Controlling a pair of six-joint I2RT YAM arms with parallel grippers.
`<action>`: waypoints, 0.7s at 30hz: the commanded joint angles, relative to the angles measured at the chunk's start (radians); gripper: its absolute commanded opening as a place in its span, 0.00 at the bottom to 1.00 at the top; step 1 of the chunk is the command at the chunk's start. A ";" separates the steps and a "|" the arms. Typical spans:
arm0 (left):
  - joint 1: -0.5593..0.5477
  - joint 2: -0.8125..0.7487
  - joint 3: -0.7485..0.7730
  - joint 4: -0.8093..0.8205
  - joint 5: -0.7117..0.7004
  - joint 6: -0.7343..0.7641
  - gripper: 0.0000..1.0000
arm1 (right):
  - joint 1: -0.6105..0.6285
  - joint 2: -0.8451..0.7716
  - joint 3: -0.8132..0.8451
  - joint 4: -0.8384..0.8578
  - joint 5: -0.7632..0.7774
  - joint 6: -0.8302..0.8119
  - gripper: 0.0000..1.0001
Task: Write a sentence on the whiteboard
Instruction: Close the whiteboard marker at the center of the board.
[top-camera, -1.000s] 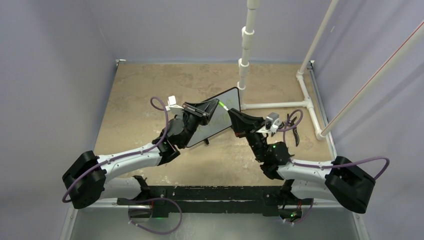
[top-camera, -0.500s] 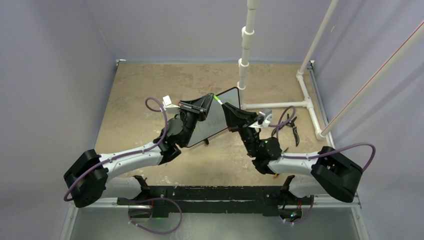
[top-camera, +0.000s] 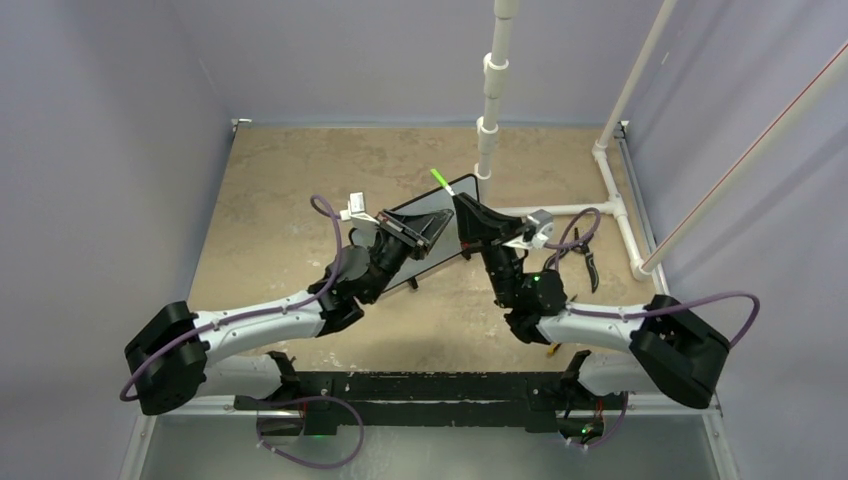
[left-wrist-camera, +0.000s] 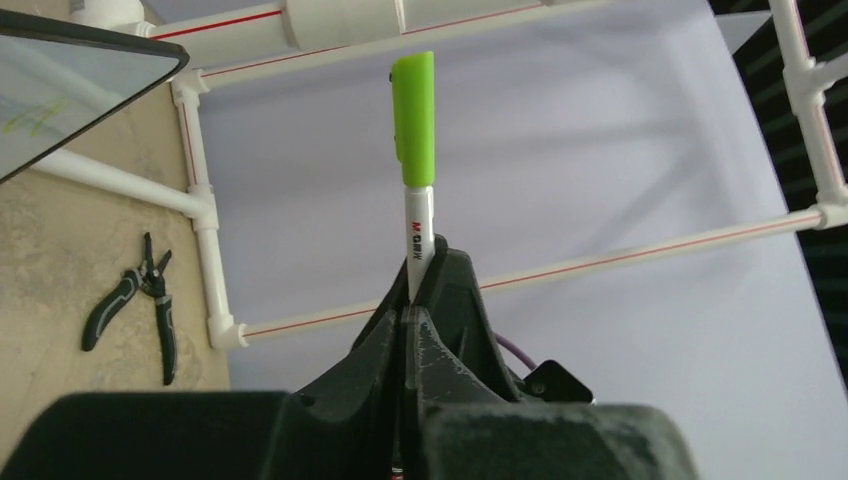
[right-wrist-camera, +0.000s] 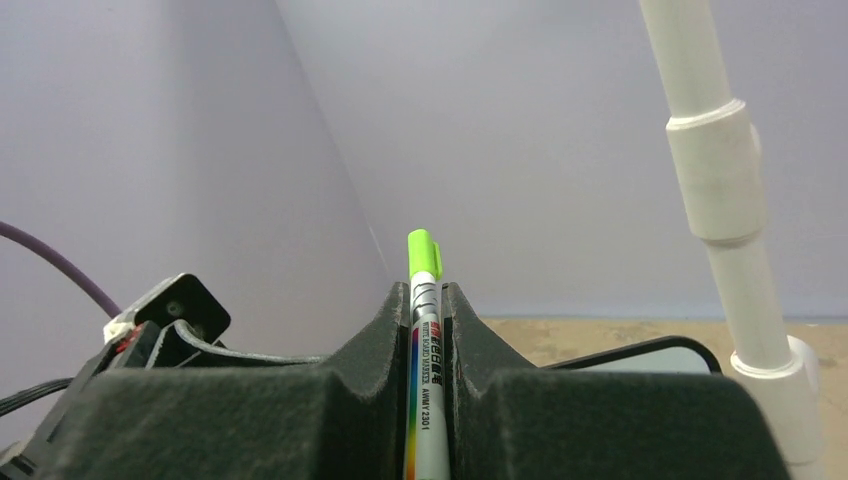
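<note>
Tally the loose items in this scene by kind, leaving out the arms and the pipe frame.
white rectangular whiteboard with a thin black frame: 1
white marker with a lime-green cap: 1
black-handled pliers: 1
yellow-handled tool, partly hidden under the right arm: 1
Total: 4

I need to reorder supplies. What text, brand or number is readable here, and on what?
"WHITE BOARD MARKER": marker barrel, right wrist view.
"AWM Y 2301": same barrel, small, possibly misread.
Red "M" plus blurred letters: barrel, left wrist view.
Green handwriting on the whiteboard: too faint to read.
</note>
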 joint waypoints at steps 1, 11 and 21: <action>-0.006 -0.067 0.067 -0.024 0.067 0.137 0.11 | 0.003 -0.133 -0.021 -0.002 0.007 -0.007 0.00; 0.032 -0.125 0.238 -0.278 0.235 0.485 0.73 | -0.036 -0.412 0.009 -0.461 -0.113 0.102 0.00; 0.140 -0.188 0.355 -0.607 0.465 0.704 0.88 | -0.361 -0.555 -0.004 -0.661 -0.699 0.389 0.00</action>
